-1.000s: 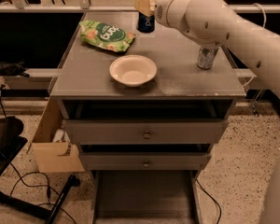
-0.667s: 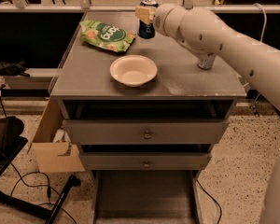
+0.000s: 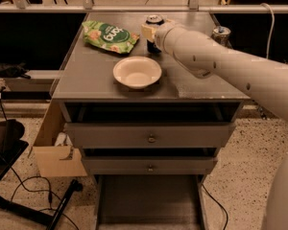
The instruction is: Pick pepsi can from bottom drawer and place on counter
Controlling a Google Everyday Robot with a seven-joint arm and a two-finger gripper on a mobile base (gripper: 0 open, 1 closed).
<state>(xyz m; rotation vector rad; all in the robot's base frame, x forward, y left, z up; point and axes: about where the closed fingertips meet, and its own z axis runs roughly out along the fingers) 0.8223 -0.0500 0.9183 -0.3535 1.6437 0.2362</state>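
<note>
The pepsi can [image 3: 154,21], dark blue with a silver top, stands upright at the back middle of the counter [image 3: 91,80]. My gripper [image 3: 152,35] is opening around its body, with one cream finger [image 3: 147,32] showing on its left side. I cannot tell whether the can's base touches the counter. My arm reaches in from the right across the counter's back right part. The bottom drawer [image 3: 149,202] is pulled open below, and its visible grey floor is bare.
A white bowl [image 3: 137,72] sits in the middle of the counter, just in front of the can. A green snack bag [image 3: 109,36] lies at the back left. A silver can [image 3: 221,32] stands at the back right behind my arm. A cardboard box [image 3: 53,152] stands left of the cabinet.
My gripper has come down with the pepsi can, from above the counter's back edge to counter level behind the bowl. The arm has swung lower across the counter's right side.
</note>
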